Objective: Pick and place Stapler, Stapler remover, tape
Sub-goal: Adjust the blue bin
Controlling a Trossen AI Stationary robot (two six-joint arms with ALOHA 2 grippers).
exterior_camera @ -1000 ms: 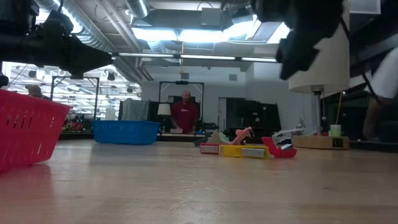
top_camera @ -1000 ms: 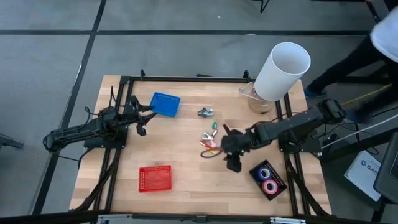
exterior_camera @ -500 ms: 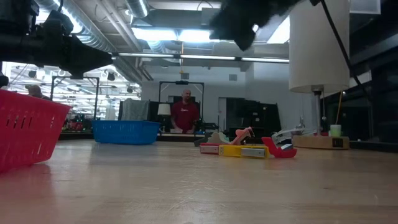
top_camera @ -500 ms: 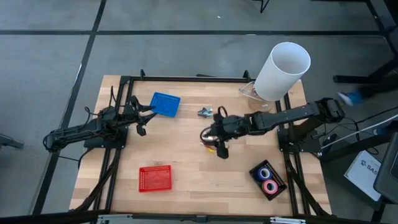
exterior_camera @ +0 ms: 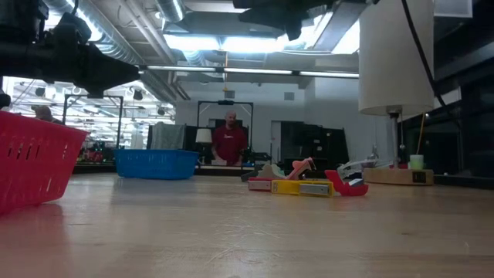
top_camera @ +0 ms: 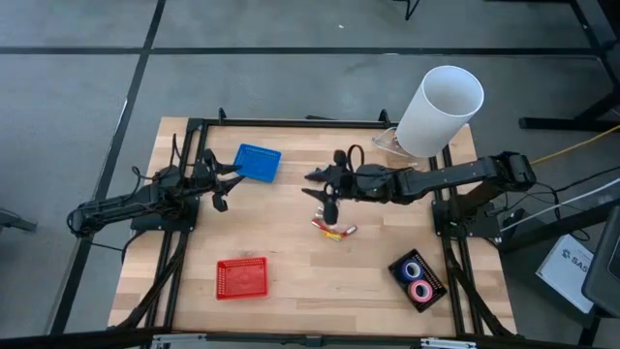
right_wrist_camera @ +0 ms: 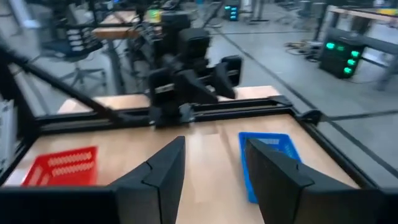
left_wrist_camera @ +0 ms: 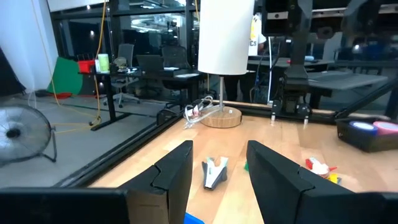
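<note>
High view: black tray [top_camera: 432, 286] holds tape [top_camera: 418, 279]; right gripper [top_camera: 320, 184] spread, empty.

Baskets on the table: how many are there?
2. A blue basket sits toward the far side, just in front of the left gripper. A red basket sits near the front edge. None other shows from above.

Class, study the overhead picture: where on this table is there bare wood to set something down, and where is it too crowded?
Free: the wood between the red basket and the black tray, and the patch between the blue basket and red basket. Crowded: the middle, where the right gripper hangs over the stapler remover beside the small coloured items; also the white cylinder corner.
</note>
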